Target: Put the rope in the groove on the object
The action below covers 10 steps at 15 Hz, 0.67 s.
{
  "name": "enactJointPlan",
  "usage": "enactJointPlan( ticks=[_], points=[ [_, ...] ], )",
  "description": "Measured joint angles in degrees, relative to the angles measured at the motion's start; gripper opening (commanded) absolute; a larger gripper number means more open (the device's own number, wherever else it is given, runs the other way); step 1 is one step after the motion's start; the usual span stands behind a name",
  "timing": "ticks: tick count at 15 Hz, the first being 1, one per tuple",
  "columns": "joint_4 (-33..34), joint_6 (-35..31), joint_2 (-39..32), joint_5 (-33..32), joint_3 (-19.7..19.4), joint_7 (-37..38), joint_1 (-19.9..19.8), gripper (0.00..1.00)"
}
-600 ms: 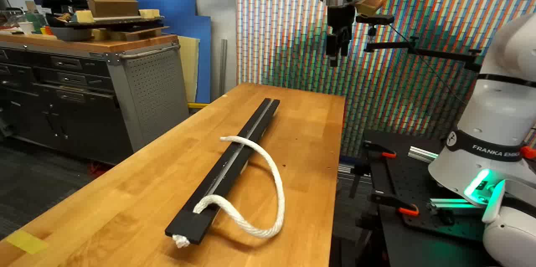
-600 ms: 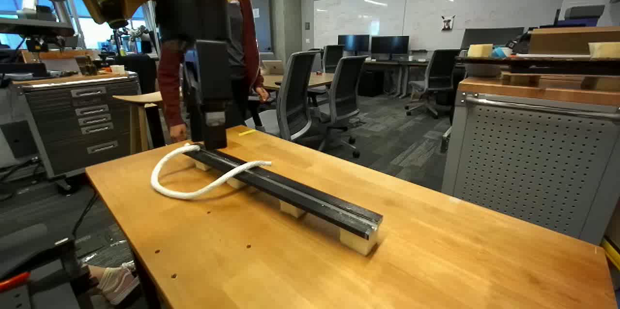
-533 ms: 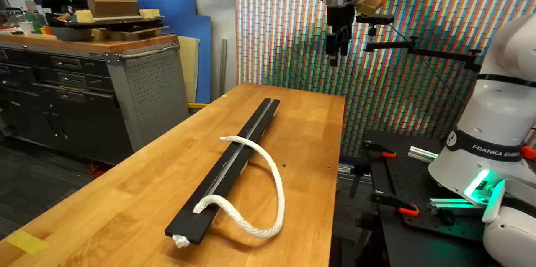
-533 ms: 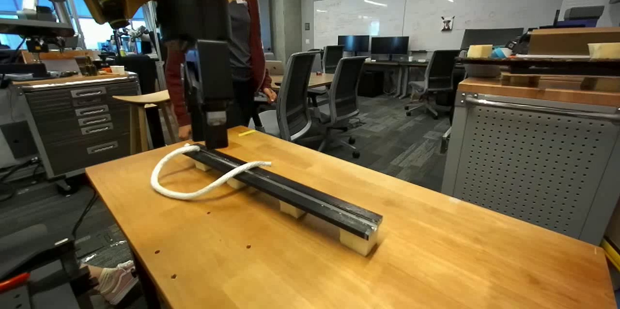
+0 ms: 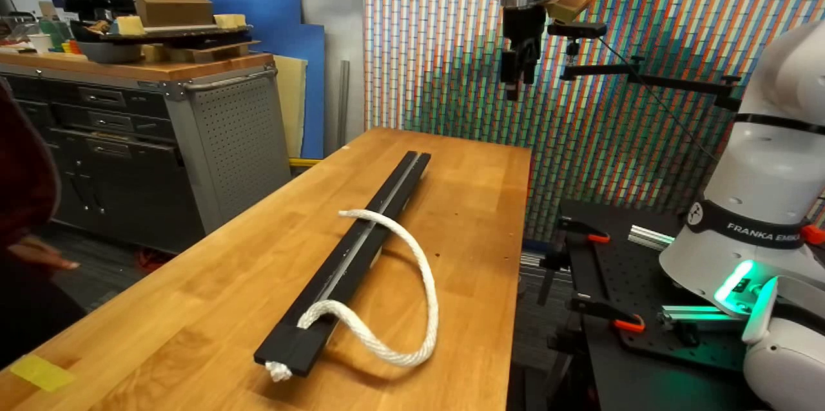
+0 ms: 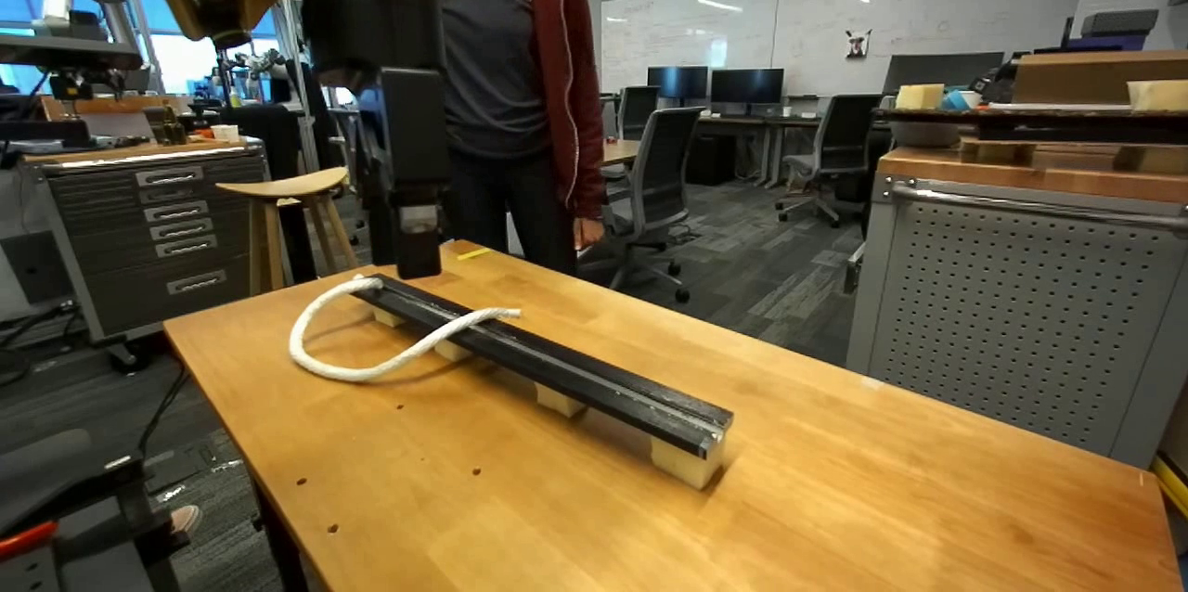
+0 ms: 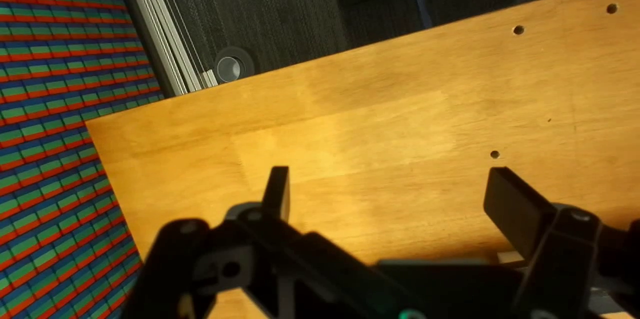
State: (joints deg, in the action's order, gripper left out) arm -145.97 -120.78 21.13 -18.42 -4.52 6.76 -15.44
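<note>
The black bar (image 5: 339,256) lies lengthwise on the table, raised on pale blocks (image 6: 687,464); its groove (image 5: 350,256) runs along the top. The white rope (image 5: 430,295) comes out of the bar's near end, loops onto the table and crosses over the bar at mid-length, its free end past the far edge. It also shows in an exterior view (image 6: 348,376). A frayed white tuft (image 5: 278,370) sticks out of the bar's end. My gripper (image 5: 520,86) is raised above the table. In the wrist view the gripper (image 7: 387,184) is open and empty over bare wood; the rope is out of view.
The wooden table (image 5: 477,205) has open edges. A person (image 6: 501,91) stands behind the table, and their arm shows in an exterior view (image 5: 29,218). A workbench cabinet (image 5: 232,140) stands beside the table. Yellow tape (image 5: 42,372) marks a corner.
The person has moved along behind the table and entered an exterior view. My gripper has not moved. The rope and the bar have not moved.
</note>
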Motion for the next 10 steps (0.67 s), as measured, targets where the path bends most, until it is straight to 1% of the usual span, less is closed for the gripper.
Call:
enactJointPlan(
  ticks=[7,10],
  points=[
    [-0.1,0.0,-0.1,0.0,-0.1,0.1,0.2,1.00],
    [0.3,0.1,-1.0,0.3,0.4,1.0,1.8,1.00]
  ],
)
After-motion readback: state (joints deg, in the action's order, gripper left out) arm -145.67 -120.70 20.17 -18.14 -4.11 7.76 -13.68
